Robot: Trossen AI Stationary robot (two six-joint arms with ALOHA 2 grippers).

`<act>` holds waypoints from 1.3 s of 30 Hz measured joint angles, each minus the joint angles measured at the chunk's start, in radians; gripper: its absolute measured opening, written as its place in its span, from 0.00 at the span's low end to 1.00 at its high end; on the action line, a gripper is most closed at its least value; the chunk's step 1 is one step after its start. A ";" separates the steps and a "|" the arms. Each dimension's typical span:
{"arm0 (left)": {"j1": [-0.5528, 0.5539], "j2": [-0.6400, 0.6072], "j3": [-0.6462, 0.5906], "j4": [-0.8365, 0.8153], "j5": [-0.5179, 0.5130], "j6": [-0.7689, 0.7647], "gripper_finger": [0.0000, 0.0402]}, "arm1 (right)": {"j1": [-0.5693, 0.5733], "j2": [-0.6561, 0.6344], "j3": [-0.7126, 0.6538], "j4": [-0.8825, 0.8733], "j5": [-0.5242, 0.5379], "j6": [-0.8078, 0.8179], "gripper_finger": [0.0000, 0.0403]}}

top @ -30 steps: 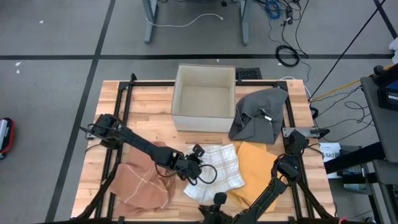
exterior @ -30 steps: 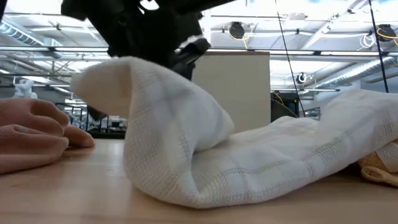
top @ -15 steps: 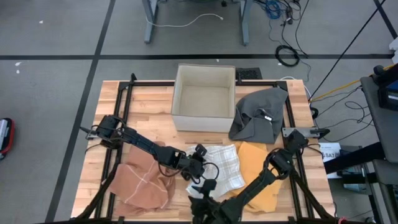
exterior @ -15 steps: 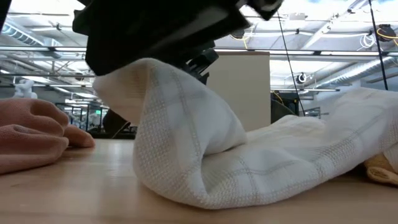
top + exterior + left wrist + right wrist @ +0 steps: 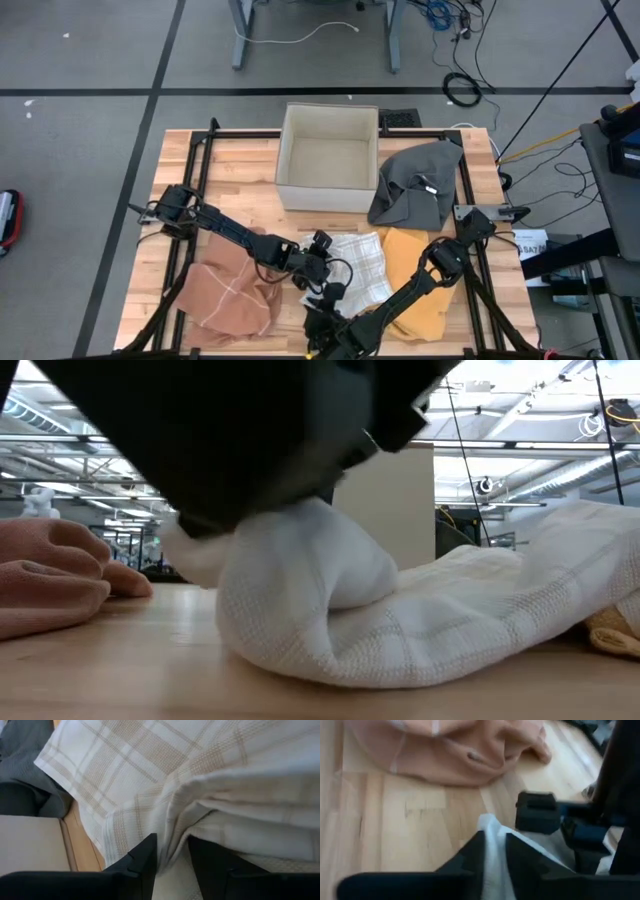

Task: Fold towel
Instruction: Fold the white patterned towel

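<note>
Two claws on the white plaid towel (image 5: 355, 272), near front edge of wooden-slat counter (image 5: 240, 165). Left claw (image 5: 172, 855) part open, a raised fold of the towel between its fingers (image 5: 145, 862). Right claw (image 5: 494, 851) pinching a towel corner, just beside left claw (image 5: 322, 285) at the towel's left-front side. Right claw (image 5: 325, 335) low at counter's front edge. Towel humped up where gripped (image 5: 300, 600), rest lying flat toward the right. Peach cloth (image 5: 232, 290) bunched left of the towel, touching counter. Mustard cloth (image 5: 420, 275) right of it, partly under the towel edge. Grey cloth (image 5: 418, 185) draped behind, beside open beige box (image 5: 330, 155) at counter's far middle. Black frame rails (image 5: 200, 160) around counter. Grey tiled floor (image 5: 90, 130) around, cables (image 5: 460, 60) behind. Low view: ceiling lights and beams (image 5: 520, 430) beyond.
</note>
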 joint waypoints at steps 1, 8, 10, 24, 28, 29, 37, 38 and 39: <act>0.000 0.000 0.000 0.000 0.000 -0.001 0.31 | -0.003 0.000 0.000 -0.020 -0.012 0.016 0.11; -0.001 0.000 0.000 -0.007 -0.015 -0.003 0.31 | 0.043 -0.006 0.000 -0.185 0.051 0.199 0.01; -0.002 0.000 0.000 -0.008 -0.020 -0.002 0.31 | 0.070 -0.009 0.000 -0.234 0.052 0.293 0.01; -0.004 0.000 0.000 0.002 -0.031 0.000 0.31 | 0.195 -0.009 0.000 -0.475 0.088 0.802 0.03; -0.005 0.000 0.000 0.007 -0.031 0.000 0.31 | 0.224 -0.010 0.000 -0.536 0.072 0.867 0.03; -0.005 0.000 0.000 0.008 -0.031 0.000 0.31 | 0.231 -0.010 0.000 -0.544 0.077 0.874 0.04; -0.011 0.000 0.000 0.016 -0.034 0.010 0.31 | 0.268 -0.037 0.000 -0.608 0.090 0.953 0.27; -0.014 0.000 0.000 0.024 -0.035 0.018 0.31 | 0.271 -0.041 0.000 -0.611 0.094 0.954 0.29; -0.017 0.000 0.000 0.031 -0.037 0.028 0.31 | 0.271 -0.042 0.000 -0.603 0.103 0.941 0.31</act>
